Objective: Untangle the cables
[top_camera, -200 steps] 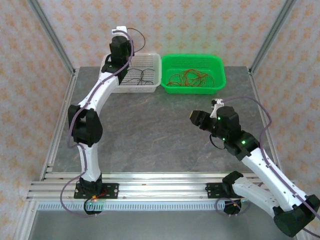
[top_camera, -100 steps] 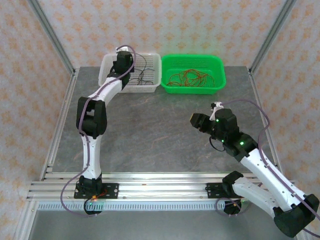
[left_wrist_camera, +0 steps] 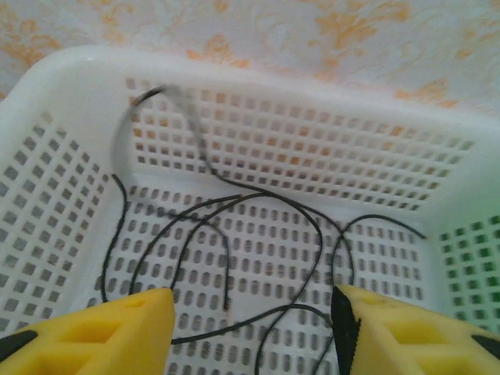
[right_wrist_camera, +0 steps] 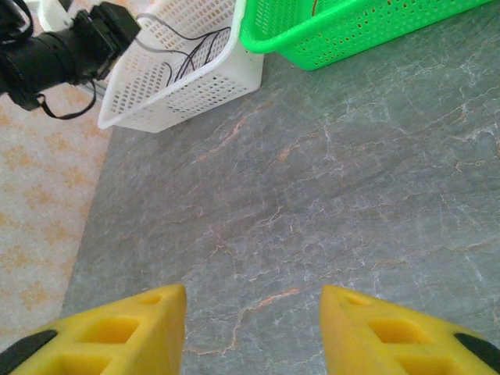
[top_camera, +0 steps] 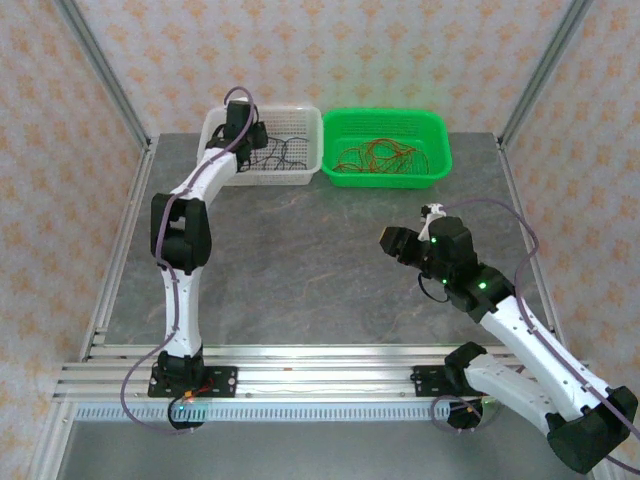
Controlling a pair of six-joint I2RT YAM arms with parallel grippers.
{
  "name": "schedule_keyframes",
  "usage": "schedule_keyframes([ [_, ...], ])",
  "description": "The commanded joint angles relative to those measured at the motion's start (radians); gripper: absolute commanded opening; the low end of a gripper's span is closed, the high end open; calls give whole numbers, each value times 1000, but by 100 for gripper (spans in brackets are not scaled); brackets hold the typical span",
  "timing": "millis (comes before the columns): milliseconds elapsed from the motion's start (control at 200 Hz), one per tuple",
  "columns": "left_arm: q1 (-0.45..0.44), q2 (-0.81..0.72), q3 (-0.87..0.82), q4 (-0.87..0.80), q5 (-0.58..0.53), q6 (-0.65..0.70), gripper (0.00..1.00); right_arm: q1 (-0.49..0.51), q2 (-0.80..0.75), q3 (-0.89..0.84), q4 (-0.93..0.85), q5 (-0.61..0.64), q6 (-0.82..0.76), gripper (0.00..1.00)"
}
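Thin black cables [left_wrist_camera: 234, 234] lie looped on the floor of the white perforated basket [left_wrist_camera: 312, 109]; from above they are the black cables [top_camera: 280, 152] in the white basket [top_camera: 305, 125]. Red and orange cables [top_camera: 378, 155] lie bunched in the green basket [top_camera: 440, 150]. My left gripper [left_wrist_camera: 251, 328] hangs open above the white basket, its yellow fingers [left_wrist_camera: 109, 332] on either side of the black strands, holding none. My right gripper [right_wrist_camera: 251, 328] is open over bare table, far from both baskets, with nothing between its fingers [right_wrist_camera: 391, 332].
The grey marbled table [top_camera: 300, 260] stretches between the arms and the baskets. The white basket [right_wrist_camera: 180, 78] and the green basket [right_wrist_camera: 351, 23] stand side by side at the back. Aluminium frame posts and patterned walls enclose the table.
The left arm has dropped its gripper down towards the white basket over the black cables. The right arm has barely moved.
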Motion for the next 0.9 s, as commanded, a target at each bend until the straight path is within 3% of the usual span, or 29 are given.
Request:
schedule_keyframes([
  [0,-2,-62,31,-124,52,-43,58,-4,-2,8,-29,59,-25,48],
  [120,-2,-251,-154,-13,45,-48,59,-4,20,45,-82,169,-78,50],
  [270,-1,-618,-519,237,-36,-32,62,-15,37,7,-30,379,-194,55],
  [430,-2,-985,-972,549,-202,25,84,-53,-30,-215,333,667,-394,63],
  [520,-1,-1145,-1297,845,-202,116,84,-85,-81,-398,669,771,-525,67],
  [586,-1,-1211,-1468,1000,-290,130,83,-134,-82,-507,873,775,-563,69],
  [741,0,-1196,-1662,1079,-555,109,85,-300,37,-624,1111,639,-525,68],
  [896,5,-1005,-1827,1390,-594,119,85,-365,230,-717,1412,502,-540,68],
])
